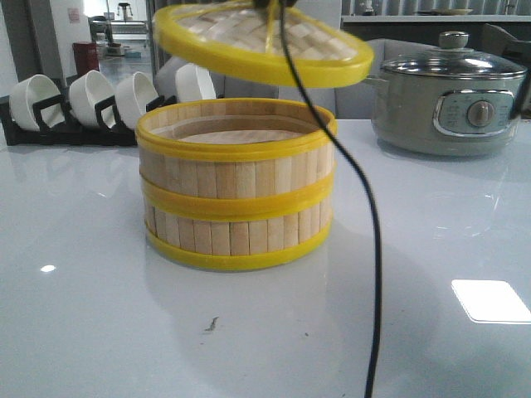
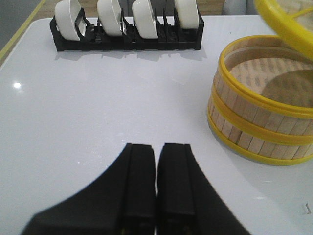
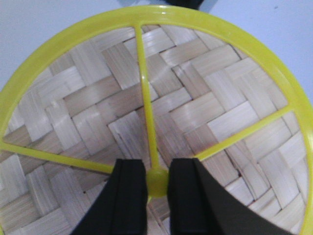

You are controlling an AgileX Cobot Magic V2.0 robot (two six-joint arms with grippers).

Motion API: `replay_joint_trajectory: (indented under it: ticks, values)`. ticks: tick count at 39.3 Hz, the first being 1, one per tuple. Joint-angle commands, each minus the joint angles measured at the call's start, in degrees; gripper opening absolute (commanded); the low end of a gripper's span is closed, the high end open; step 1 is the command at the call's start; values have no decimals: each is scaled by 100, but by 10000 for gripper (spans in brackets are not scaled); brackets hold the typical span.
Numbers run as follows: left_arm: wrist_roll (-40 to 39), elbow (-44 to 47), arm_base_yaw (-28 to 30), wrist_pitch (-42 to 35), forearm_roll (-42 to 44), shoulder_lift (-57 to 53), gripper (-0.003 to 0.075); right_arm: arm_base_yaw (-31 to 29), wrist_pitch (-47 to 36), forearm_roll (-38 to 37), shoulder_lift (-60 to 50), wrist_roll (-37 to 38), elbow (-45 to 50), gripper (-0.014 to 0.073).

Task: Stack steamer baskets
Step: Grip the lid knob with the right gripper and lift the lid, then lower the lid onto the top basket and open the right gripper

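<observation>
While the right end effector [image 3: 157,182] pinches the knob [image 3: 157,179] of the tilted lid [image 1: 264,43] above the two stacked steamer baskets [image 1: 236,182], a skewed descent could catch a rim; the left end effector [image 2: 156,183] idles, closed and empty.

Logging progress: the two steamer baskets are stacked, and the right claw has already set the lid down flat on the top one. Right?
Not quite. The steamer baskets are stacked, but the lid is not set down: the front view shows it tilted in the air above them, held at its knob by the right claw.
</observation>
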Motion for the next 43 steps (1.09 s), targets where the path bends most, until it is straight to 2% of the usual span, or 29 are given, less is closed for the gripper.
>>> replay_joint_trajectory:
  ticks: [1, 11, 43]
  values:
    - [-69, -162, 5, -485, 13, 42, 103, 159, -173, -17, -48, -32, -448, 24]
    - [-69, -162, 5, -485, 13, 42, 103, 333, -142, -22, 317, -32, -596, 24]
    - [-69, -162, 5, -485, 13, 42, 103, 258, -247, -233, 517, 27, -596, 24]
